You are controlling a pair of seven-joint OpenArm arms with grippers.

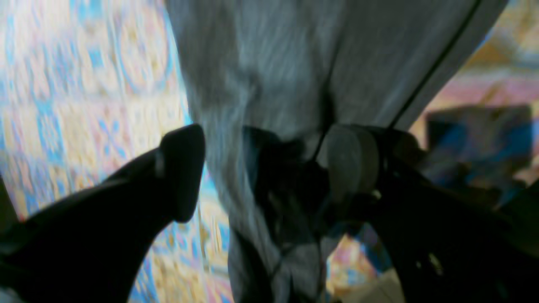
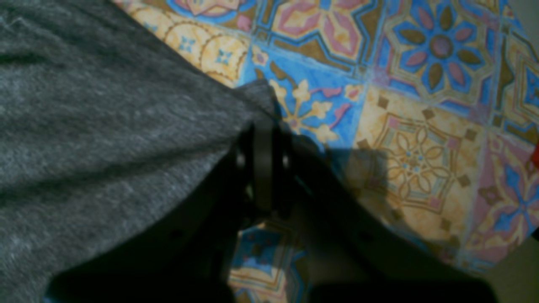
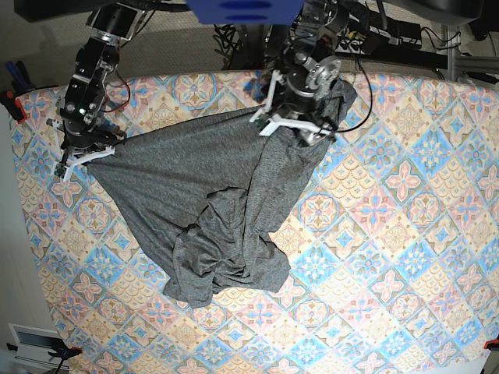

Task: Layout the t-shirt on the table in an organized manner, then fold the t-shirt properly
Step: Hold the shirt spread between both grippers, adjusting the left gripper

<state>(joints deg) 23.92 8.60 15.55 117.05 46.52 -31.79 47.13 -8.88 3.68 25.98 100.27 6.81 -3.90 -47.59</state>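
The dark-grey t-shirt (image 3: 210,202) lies bunched on the table (image 3: 390,234), spread between both arms with its lower part crumpled toward the front. At the left, my right gripper (image 3: 86,152) is shut on a corner of the t-shirt (image 2: 105,126). In the right wrist view that gripper (image 2: 263,130) pinches the hem well above the table (image 2: 421,147). At the back centre, my left gripper (image 3: 292,121) is open above the cloth. In the blurred left wrist view that gripper (image 1: 269,155) has its jaws wide apart. The t-shirt (image 1: 286,63) lies below them.
Arm bases and black cables (image 3: 366,70) crowd the table's back edge. A red clamp (image 3: 14,105) sits on the left edge and another (image 3: 491,344) at the front right corner. A white unit (image 3: 31,343) is on the floor at the front left.
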